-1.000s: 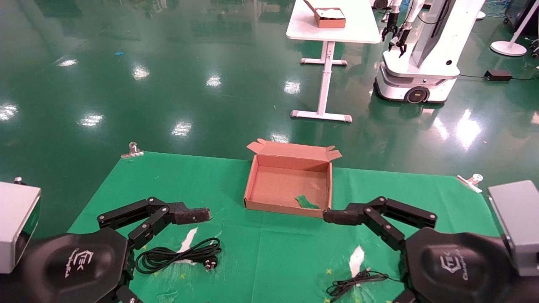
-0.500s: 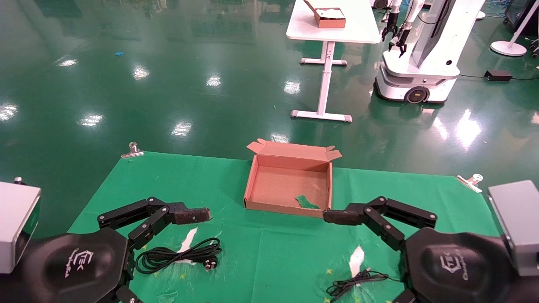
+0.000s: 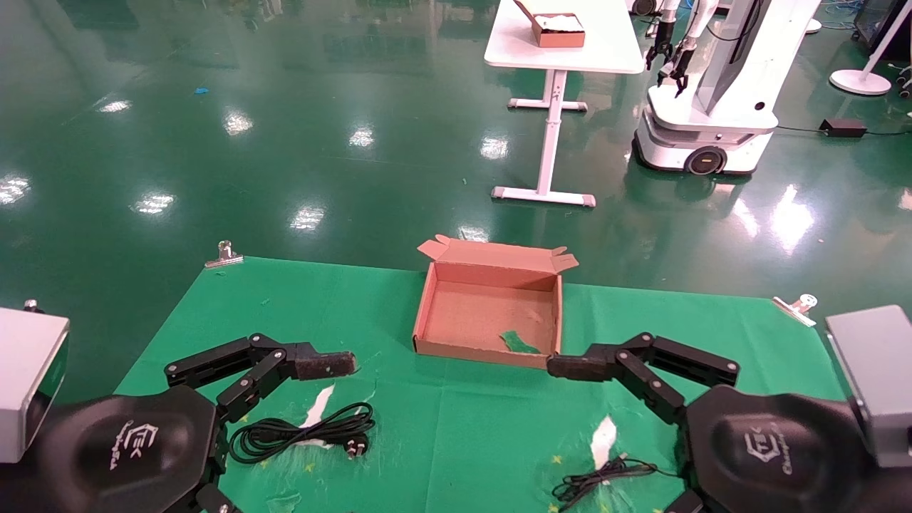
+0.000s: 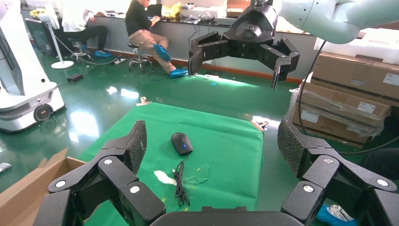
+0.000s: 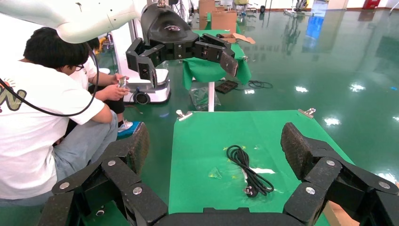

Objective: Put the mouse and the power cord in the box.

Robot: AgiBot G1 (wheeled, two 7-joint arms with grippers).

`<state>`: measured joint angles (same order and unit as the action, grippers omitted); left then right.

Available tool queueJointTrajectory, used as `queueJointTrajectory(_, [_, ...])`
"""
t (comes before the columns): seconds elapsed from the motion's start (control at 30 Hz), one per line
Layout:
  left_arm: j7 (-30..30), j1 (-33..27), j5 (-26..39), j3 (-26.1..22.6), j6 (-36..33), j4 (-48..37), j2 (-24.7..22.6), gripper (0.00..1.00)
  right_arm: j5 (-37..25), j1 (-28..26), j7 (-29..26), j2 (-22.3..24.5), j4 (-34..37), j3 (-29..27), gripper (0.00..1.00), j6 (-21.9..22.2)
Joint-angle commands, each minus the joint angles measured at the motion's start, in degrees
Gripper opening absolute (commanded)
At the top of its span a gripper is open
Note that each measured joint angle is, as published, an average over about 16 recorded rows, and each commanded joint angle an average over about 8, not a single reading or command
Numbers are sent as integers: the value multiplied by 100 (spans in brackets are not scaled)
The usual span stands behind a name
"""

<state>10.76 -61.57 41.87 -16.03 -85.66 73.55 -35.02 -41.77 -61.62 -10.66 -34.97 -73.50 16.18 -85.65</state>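
The brown box (image 3: 426,313) stands open at the table's middle, lid flap back. The power cord (image 3: 299,431) lies coiled at the front left; the right wrist view shows its loops (image 5: 247,169) and pronged plug. The black mouse (image 4: 181,142) shows in the left wrist view on the green cloth with its thin wire (image 4: 179,183); from the head only the wire (image 3: 598,479) shows at the front right. My left gripper (image 4: 214,148) hangs open over the cord, one finger (image 3: 324,364) reaching inward. My right gripper (image 5: 214,148) hangs open high above the table's right side.
A green cloth (image 3: 456,420) covers the table, clipped at the far corners (image 3: 224,254) and torn white in spots. Beyond it stand a white table (image 3: 563,43) with a smaller brown box and another robot (image 3: 712,107). People sit beside my station.
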Motion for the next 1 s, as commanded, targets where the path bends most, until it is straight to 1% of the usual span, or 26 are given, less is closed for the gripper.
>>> queueJointTrajectory(0.03, [0,0,0,0,0,0,0,100,0,0,0,0,0,0,100,0])
queueJointTrajectory(0.27, [-1,0,5,-2,-1,2,2,100,-8,8,-6,5,3,5,100,-2])
queueJointTrajectory(0.37, [-1,-27,324,-111,18,80,62,100,-171,41,-61,61,7,83,100,4])
queueJointTrajectory(0.47, [59,-185,1163,-416,65,218,112,100,-602,52,-226,182,-30,273,100,39])
queueJointTrajectory(0.57, [219,-503,2429,-893,119,338,57,100,-1252,-3,-521,320,-99,547,100,107])
queueJointTrajectory(0.63, [387,-762,3311,-1217,189,362,-83,100,-1705,-96,-775,373,-146,733,100,162])
queueJointTrajectory(0.7, [564,-967,3998,-1465,258,355,-232,100,-2042,-186,-1003,386,-165,873,100,210])
queueJointTrajectory(0.83, [867,-1274,4775,-1780,481,341,-510,100,-2580,-355,-1373,359,-199,1063,100,285])
queueJointTrajectory(1.0, [952,-1381,5044,-1882,587,331,-613,100,-2744,-413,-1455,325,-197,1110,100,314])
